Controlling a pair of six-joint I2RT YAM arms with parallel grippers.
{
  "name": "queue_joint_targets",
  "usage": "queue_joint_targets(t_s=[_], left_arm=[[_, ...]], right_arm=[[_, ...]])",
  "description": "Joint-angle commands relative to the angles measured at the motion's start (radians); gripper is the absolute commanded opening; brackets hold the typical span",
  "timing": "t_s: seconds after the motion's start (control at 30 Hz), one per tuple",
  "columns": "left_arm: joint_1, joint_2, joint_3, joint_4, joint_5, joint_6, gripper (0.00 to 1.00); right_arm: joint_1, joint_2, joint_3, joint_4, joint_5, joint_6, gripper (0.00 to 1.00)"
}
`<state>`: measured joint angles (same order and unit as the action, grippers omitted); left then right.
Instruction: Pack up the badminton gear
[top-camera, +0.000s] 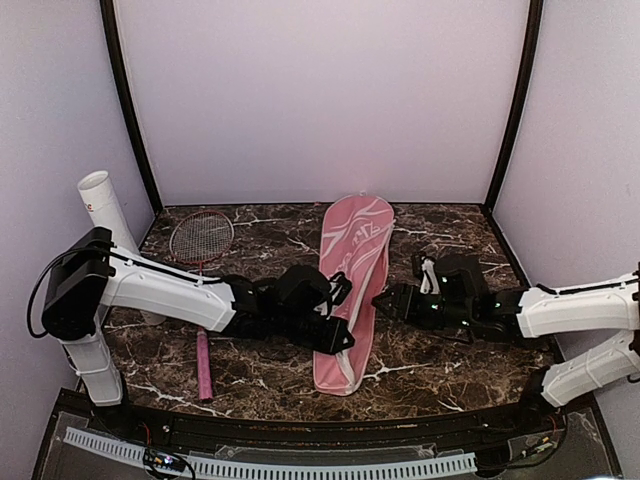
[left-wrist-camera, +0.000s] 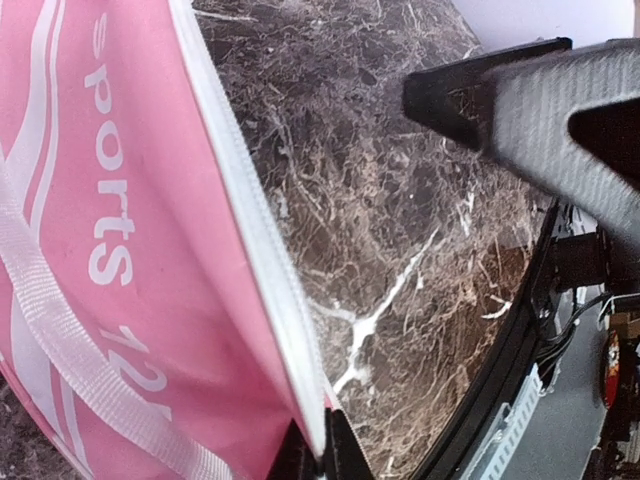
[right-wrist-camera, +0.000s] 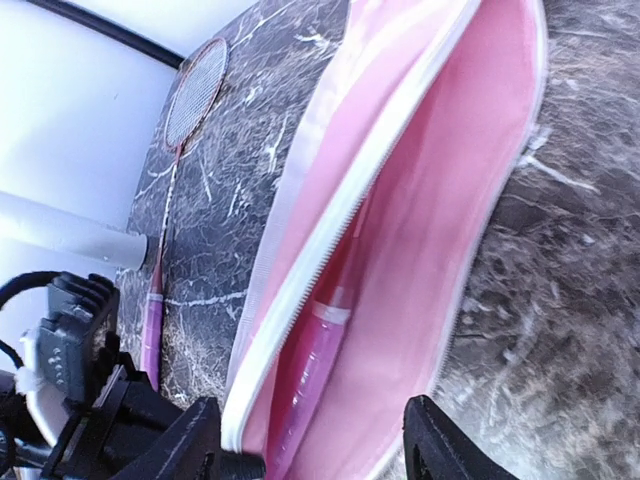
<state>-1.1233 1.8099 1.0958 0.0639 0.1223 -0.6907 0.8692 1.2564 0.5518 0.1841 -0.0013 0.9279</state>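
At desk centre lies the pink bag; left tool is clamped on its zipper edge, right tool has fingers apart at the mouth. One racket is inside, 2nd racket on desk at left. We would back right tool out straight, w/o snagging the zipper, left grip firm.

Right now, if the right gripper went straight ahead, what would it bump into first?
Probably the open mouth of the pink racket-shaped fabric bag, then the pink racket handle lying inside it. Depth is hard to judge.
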Motion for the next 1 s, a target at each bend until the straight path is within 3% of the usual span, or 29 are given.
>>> queue_joint_targets(t_s=[0.0,0.17,0.27,0.67,0.8,0.97], left_arm=[[0.005,-0.065,-0.023,-0.038,-0.023,0.037,0.09],[0.01,-0.13,-0.042,-0.082,-0.092,0.065,0.55],[0.044,-0.194,-0.082,-0.141,-0.16,0.057,0.67],[0.378,-0.462,-0.408,-0.379,-0.405,-0.092,0.58],[0.458,-0.481,-0.453,-0.454,-0.463,-0.128,0.54],[0.502,-0.47,-0.488,-0.437,-0.459,-0.107,0.52]], right_arm=[[-0.01,-0.096,-0.059,-0.08,0.11,0.016,0.66],[-0.013,-0.137,-0.059,-0.096,0.142,0.014,0.69],[-0.013,-0.127,-0.052,-0.095,0.14,0.011,0.69],[-0.013,-0.093,-0.049,-0.066,0.118,0.017,0.69],[-0.014,-0.084,-0.045,-0.061,0.111,0.017,0.69],[-0.013,-0.065,-0.04,-0.046,0.1,0.02,0.69]])
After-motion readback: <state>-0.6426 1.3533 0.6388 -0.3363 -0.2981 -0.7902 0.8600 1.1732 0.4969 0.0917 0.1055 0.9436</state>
